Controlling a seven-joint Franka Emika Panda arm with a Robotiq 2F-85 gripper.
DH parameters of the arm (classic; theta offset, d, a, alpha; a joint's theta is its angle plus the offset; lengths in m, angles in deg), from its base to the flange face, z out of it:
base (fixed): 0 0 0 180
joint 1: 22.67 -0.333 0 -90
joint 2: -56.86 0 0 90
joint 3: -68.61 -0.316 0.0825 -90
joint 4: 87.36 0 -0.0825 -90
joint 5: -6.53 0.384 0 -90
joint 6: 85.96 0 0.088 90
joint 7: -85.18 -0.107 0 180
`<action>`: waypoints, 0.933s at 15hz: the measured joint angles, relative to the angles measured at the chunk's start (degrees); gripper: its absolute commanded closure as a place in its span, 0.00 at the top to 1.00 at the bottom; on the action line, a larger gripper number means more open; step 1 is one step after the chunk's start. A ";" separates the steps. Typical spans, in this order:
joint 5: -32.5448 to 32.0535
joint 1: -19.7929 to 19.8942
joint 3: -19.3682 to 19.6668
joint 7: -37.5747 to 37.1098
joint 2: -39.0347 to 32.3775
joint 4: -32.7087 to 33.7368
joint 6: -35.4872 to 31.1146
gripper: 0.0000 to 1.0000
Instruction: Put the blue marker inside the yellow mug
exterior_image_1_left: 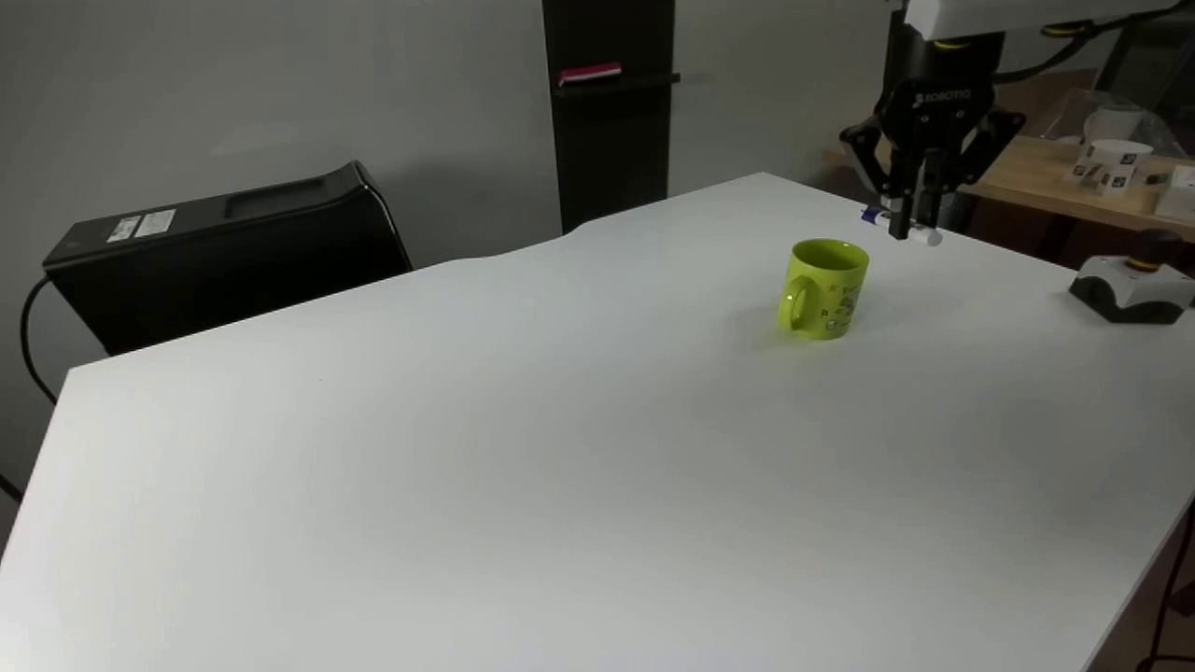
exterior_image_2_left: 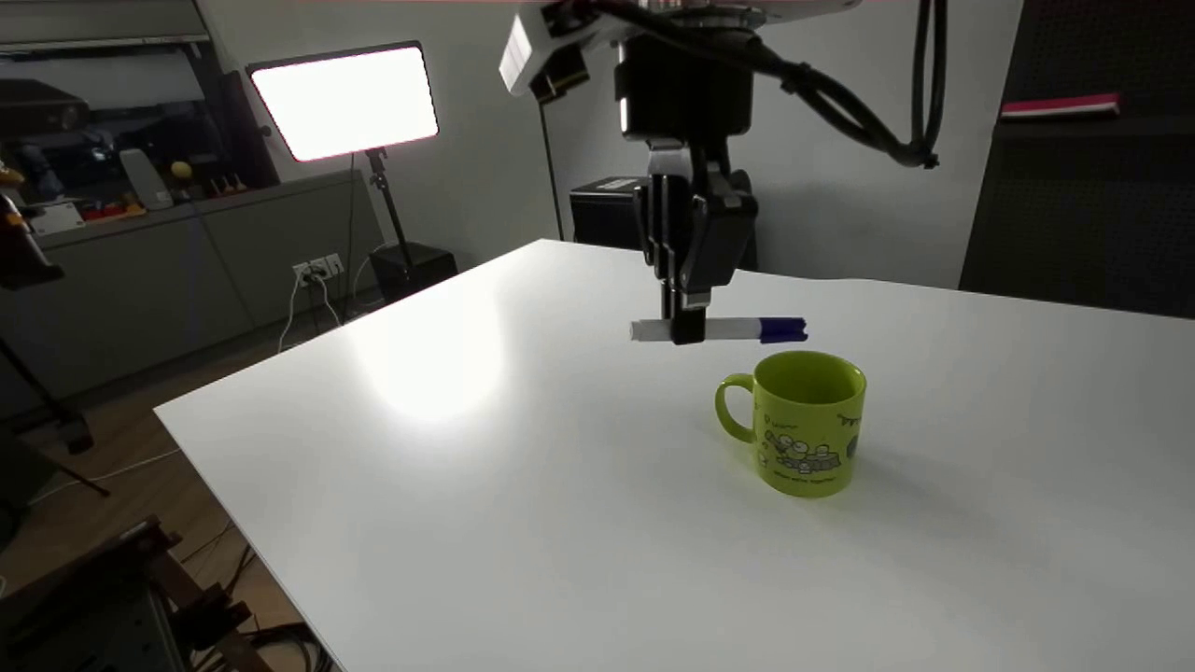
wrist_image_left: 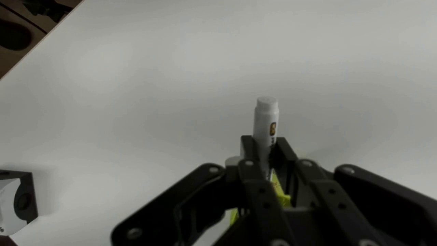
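The yellow mug (exterior_image_1_left: 826, 291) stands upright on the white table in both exterior views (exterior_image_2_left: 805, 434), with its open top facing up. My gripper (exterior_image_1_left: 915, 222) is shut on the white barrel of the blue marker (exterior_image_1_left: 925, 235). In an exterior view, the gripper (exterior_image_2_left: 689, 325) holds the marker (exterior_image_2_left: 734, 329) about level above the table, with its dark blue cap end toward the mug's side. The marker is apart from the mug. In the wrist view, the marker's white end (wrist_image_left: 266, 119) sticks out between the fingertips (wrist_image_left: 266, 145). Parts of the mug (wrist_image_left: 279, 188) show behind the fingers; the cap is hidden there.
A white and black box with a dark knob (exterior_image_1_left: 1134, 285) stands on the table (exterior_image_1_left: 560, 485) near its edge; part of it shows in the wrist view (wrist_image_left: 17, 205). A black case (exterior_image_1_left: 233, 247) is behind the table. A lit lamp panel (exterior_image_2_left: 345, 103) stands beyond it.
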State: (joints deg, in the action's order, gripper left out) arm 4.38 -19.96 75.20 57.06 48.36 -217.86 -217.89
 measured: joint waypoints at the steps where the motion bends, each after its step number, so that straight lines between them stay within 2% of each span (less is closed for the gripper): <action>1: 0.00 0.17 0.01 0.31 -0.33 0.45 -0.34 0.05; 9: 1.59 0.90 0.03 4.56 -3.74 2.40 -5.86 0.05; 14: 4.29 1.00 0.01 7.02 -5.78 3.02 -6.90 0.05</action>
State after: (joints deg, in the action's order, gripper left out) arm 8.67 -18.96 75.21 64.08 42.58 -214.84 -224.80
